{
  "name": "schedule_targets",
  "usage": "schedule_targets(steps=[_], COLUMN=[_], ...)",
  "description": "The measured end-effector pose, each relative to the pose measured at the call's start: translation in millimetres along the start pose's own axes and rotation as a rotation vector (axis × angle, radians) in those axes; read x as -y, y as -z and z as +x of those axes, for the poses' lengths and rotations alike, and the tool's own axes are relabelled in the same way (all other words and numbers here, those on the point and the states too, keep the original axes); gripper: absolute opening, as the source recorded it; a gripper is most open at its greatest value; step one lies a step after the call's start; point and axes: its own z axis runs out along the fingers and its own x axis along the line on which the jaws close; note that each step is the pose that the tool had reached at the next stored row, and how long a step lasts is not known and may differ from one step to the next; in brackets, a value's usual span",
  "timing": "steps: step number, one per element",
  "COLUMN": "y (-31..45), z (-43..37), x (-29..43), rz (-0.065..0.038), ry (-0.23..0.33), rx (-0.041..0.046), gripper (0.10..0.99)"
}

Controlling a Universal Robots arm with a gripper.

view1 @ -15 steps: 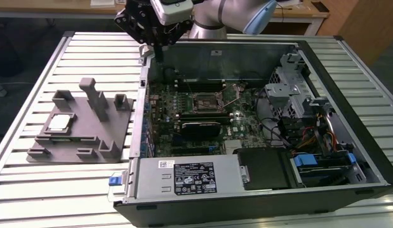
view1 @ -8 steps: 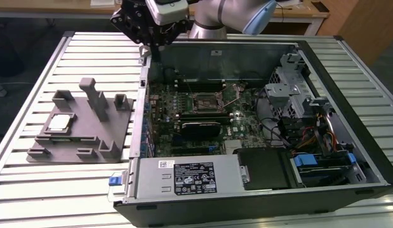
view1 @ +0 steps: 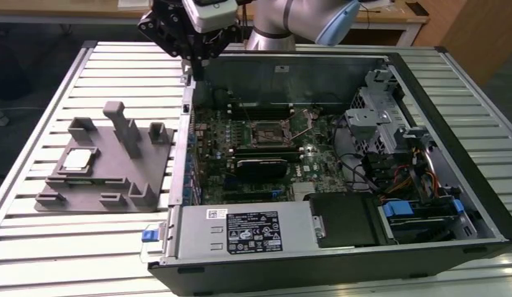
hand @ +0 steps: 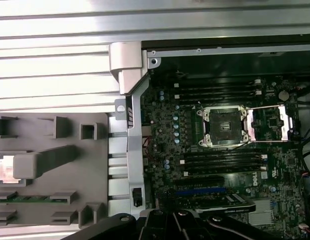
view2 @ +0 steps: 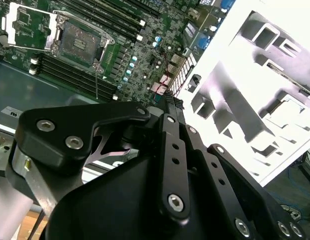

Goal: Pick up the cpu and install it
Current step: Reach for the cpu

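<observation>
The cpu (view1: 77, 161) is a small silvery square chip lying flat in a recess of the grey fixture (view1: 103, 185), on the exterior view's left. In the first wrist view the cpu (hand: 5, 167) is partly hidden behind an upright post. My gripper (view1: 197, 60) hangs high above the back corner of the open computer case, well away from the cpu, shut and holding nothing. Its black linkage ends at the gripper (view2: 167, 100) in the second wrist view. On the motherboard the socket (view1: 268, 131) (hand: 222, 126) (view2: 80, 40) lies bare with its metal load plate (hand: 267, 125) swung open.
The open black case (view1: 454, 124) lies on a slatted metal table (view1: 41, 247). Inside it are memory sticks (view1: 260, 150), a drive cage (view1: 376, 117), cables (view1: 404, 179) and a power supply (view1: 248, 232). The fixture's upright posts (view1: 124, 127) stand beside the cpu.
</observation>
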Motion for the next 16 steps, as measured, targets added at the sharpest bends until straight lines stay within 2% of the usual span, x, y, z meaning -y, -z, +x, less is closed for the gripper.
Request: schedule_targets(steps=[16], y=[0.3], z=[12.9], x=[1.0], rz=[0.000], ry=[0.000], rx=[0.0000], gripper=[0.106])
